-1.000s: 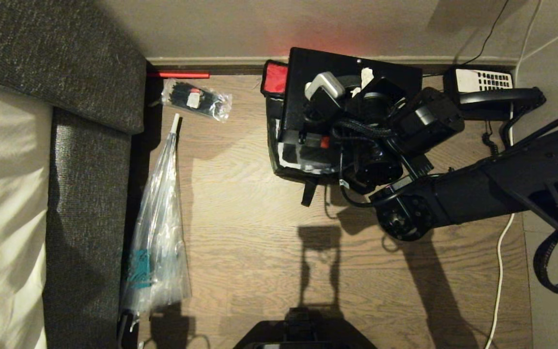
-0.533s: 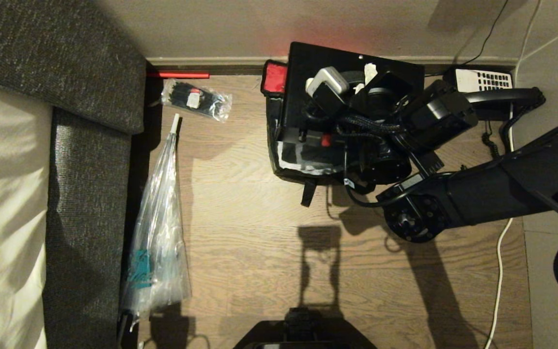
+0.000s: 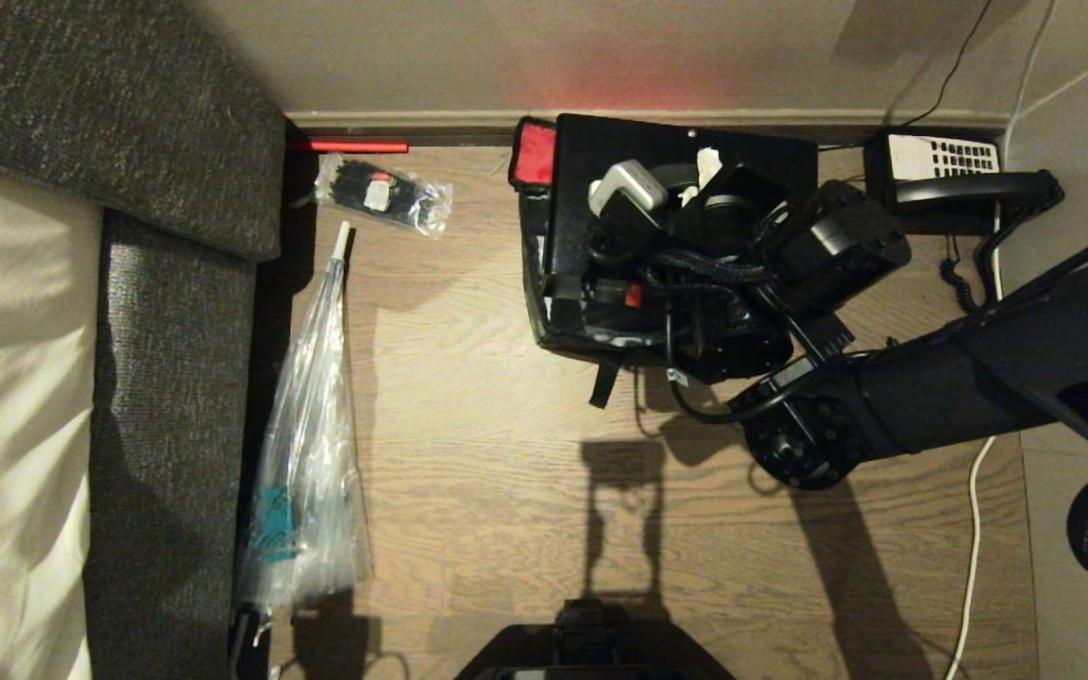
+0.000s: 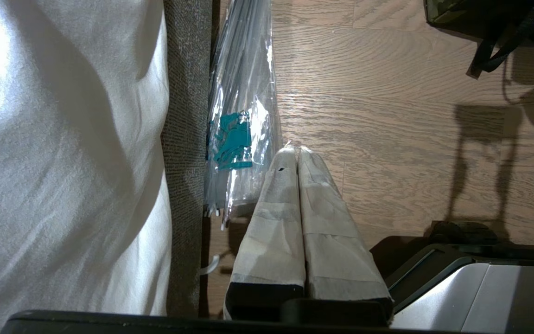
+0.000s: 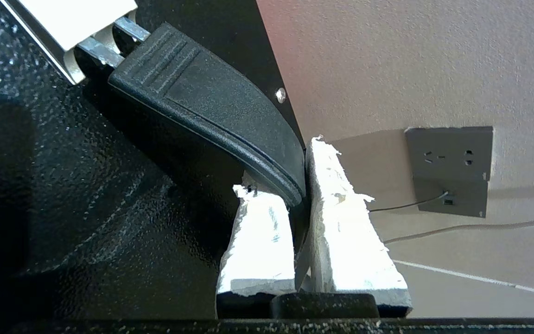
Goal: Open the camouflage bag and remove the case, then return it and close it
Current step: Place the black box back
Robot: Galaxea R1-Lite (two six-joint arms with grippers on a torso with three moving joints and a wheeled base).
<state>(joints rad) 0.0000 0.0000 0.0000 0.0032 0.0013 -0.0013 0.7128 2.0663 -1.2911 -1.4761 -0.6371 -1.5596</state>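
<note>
- Bag: the boxy black-sided camouflage bag point(image 3: 591, 326) stands open beneath the right gripper point(image 5: 300, 197).
- Case: the flat glossy black hard case point(image 3: 591, 179) rises from it, clamped by its handle point(image 5: 211, 111).
- Remaining, judged: finish removal, return, zip.
- Left gripper point(image 4: 298, 155): parked, closed, empty.

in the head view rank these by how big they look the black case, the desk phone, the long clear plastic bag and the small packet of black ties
1. Case, though the right arm hides much of it; the long clear plastic bag looks close in area, so that order is unsure.
2. Long clear plastic bag.
3. Desk phone.
4. Packet of black ties.

The right arm point(image 3: 742, 283) hides the camouflage bag's point(image 3: 536, 312) opening.
</note>
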